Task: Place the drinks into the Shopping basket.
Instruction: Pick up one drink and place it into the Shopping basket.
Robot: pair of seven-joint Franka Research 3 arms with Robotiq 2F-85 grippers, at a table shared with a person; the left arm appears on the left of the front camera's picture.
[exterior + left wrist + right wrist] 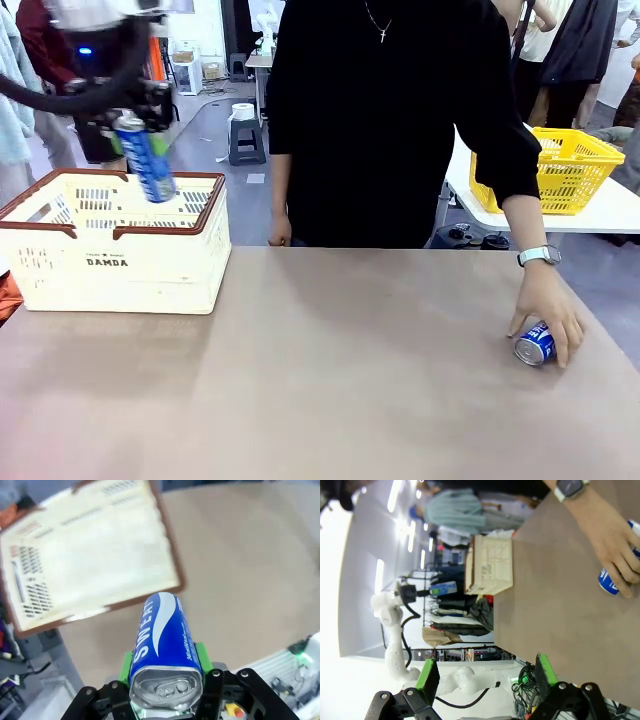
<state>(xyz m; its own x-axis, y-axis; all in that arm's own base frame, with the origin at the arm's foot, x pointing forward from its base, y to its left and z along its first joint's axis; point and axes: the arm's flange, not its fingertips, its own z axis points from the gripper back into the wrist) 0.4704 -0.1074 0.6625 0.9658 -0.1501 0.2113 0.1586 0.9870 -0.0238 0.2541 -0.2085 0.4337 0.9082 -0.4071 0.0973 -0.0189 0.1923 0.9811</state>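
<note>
My left gripper [137,122] is shut on a blue drink can [147,160] with white lettering and holds it tilted in the air above the Shopping basket [110,262], a cream slotted one with a brown rim. In the left wrist view the can [165,635] sits between the green pads [200,652], with the basket [90,555] below. A second blue can [535,344] lies on its side at the table's right, under the person's hand [550,305]. My right gripper [485,672] is open and holds nothing, off the table's edge, with that can [612,580] far ahead.
The person stands at the far side of the brown table [330,380], one arm reaching to the right. A yellow mesh basket [560,165] sits on a white table behind. The middle of the brown table is bare.
</note>
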